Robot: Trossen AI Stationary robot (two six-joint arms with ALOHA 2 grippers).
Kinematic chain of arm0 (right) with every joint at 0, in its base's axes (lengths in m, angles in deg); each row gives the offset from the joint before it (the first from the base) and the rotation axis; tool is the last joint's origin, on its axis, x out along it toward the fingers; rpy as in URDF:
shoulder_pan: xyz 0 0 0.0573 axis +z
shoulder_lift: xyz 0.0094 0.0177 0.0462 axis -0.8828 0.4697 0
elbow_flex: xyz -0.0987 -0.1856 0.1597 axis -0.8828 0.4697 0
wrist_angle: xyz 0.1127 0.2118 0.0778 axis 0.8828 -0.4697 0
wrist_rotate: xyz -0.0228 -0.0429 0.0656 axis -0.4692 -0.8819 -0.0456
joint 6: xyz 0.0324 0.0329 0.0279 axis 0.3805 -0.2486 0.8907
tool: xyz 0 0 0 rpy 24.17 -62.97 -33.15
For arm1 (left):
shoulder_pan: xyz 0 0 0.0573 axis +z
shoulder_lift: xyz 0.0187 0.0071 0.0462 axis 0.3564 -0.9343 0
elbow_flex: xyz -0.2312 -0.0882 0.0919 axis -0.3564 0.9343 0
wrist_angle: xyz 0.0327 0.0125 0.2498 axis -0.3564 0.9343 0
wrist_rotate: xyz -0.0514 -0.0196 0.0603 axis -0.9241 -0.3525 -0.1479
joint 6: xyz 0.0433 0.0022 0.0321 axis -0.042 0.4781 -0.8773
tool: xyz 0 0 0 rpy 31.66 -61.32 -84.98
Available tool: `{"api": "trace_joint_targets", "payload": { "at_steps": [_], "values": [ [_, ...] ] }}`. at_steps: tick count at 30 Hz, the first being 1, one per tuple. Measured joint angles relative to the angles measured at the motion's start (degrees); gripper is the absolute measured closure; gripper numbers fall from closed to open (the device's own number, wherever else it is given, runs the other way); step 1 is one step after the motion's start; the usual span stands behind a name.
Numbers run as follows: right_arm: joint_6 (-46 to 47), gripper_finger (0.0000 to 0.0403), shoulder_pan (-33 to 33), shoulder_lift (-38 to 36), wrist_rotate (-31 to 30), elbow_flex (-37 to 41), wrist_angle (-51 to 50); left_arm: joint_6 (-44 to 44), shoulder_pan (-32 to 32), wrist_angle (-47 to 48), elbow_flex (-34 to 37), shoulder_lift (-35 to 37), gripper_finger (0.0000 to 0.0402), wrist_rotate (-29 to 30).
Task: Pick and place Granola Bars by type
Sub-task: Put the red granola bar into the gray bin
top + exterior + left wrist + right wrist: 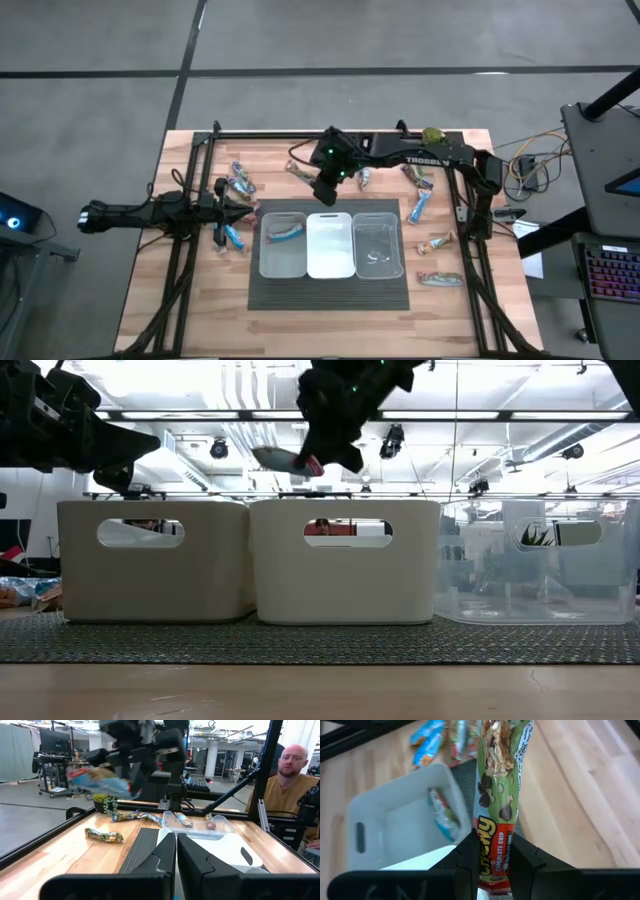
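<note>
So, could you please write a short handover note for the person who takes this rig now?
Right end effector: shut on a green chocolate chip bar, held above the far edge of the bins.
Left end effector: shut, empty, waiting left of the bins.
Done: one bar lies in the left bin, none in the right bin.
Left: middle bin has none; place the held bar, then sort the loose bars on the table.
</note>
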Motion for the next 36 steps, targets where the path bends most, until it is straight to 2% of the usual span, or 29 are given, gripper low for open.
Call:
{"api": "trace_joint_targets", "payload": {
  "at_steps": [11, 25, 36],
  "values": [
    [-1.9, 0.0342, 5.7, 1.7, 0.0, -3.4, -0.2, 0.0, 0.0, 0.0, 0.0, 0.0, 0.0402, 0.0],
    [-2.8, 0.0342, 11.7, 3.9, 1.3, -3.4, 0.7, 0.0, 0.0, 0.0, 0.0, 0.0, 0.0402, 0.0],
    [-1.4, 0.0342, 12.6, 6.2, 0.9, -3.3, 4.7, 0.0, 0.0, 0.0, 0.0, 0.0, 0.0402, 0.0]
  ]
}}
